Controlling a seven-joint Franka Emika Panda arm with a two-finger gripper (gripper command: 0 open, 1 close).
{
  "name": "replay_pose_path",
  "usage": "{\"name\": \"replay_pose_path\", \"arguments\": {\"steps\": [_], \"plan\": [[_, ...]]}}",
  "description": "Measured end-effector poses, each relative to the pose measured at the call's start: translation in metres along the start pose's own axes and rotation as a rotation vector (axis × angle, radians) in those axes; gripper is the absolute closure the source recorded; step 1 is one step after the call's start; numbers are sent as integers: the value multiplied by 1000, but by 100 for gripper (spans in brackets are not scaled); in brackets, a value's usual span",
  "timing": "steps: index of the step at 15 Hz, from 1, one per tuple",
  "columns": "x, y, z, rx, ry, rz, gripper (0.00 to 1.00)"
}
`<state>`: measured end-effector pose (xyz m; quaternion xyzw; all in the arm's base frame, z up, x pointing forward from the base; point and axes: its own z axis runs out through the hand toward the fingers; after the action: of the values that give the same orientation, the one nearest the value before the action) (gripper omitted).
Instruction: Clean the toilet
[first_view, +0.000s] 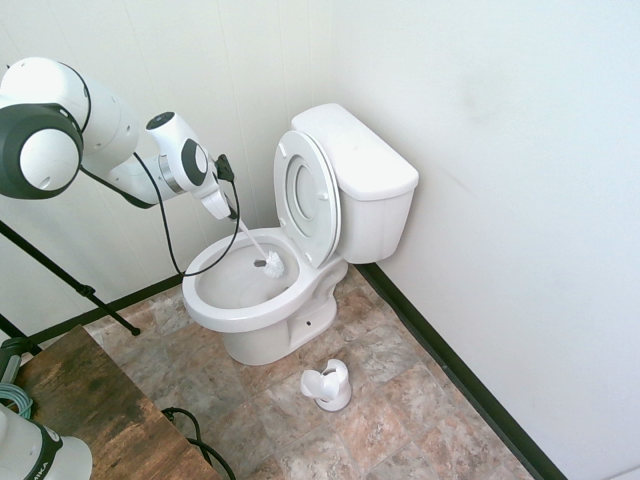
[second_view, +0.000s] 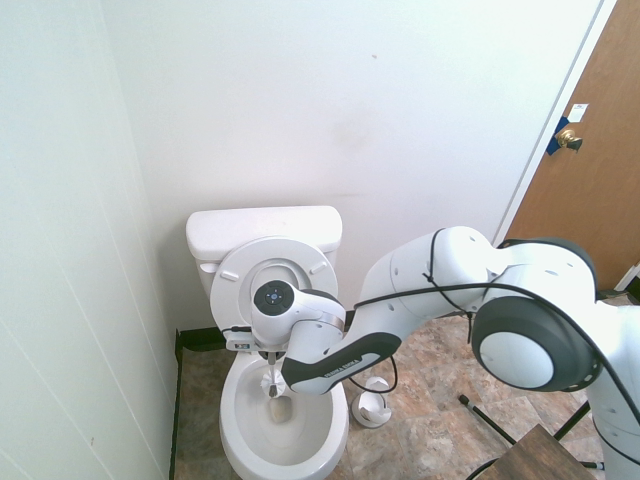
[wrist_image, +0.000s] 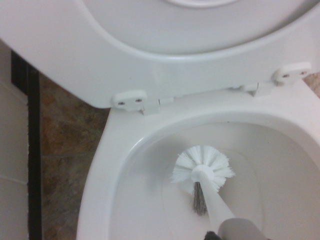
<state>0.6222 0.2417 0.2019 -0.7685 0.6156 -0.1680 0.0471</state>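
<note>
The toilet (first_view: 300, 250) stands against the back wall in the corner of the room, on a mottled stone-pattern floor (first_view: 400, 400), its seat and lid (first_view: 308, 195) raised and leaning on the tank (first_view: 365, 175). The open bowl (second_view: 285, 435) holds one thing — the bristled head of a slim white brush (wrist_image: 202, 170), down inside near the back of the basin, its handle rising at a slant to the gripper (first_view: 222, 207). The fingers are clamped together on the handle's upper end. On the floor just beside the toilet's base sits the small white brush holder (first_view: 328, 385) — nothing in it. No brand, label or writing can be read on the toilet, brush or holder.
</note>
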Motion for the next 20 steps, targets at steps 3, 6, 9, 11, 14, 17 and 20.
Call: {"name": "replay_pose_path", "arguments": {"steps": [3,6,9,11,14,17,20], "plan": [[-4,-8,21,-27,17,14,100],[-12,-12,43,-52,31,11,100],[-26,-23,48,-58,36,-6,100],[-43,-30,47,-65,44,-27,100],[-70,-29,49,-70,46,-74,100],[-94,-19,46,-76,36,-146,100],[-108,9,41,-107,21,-214,100]]}}
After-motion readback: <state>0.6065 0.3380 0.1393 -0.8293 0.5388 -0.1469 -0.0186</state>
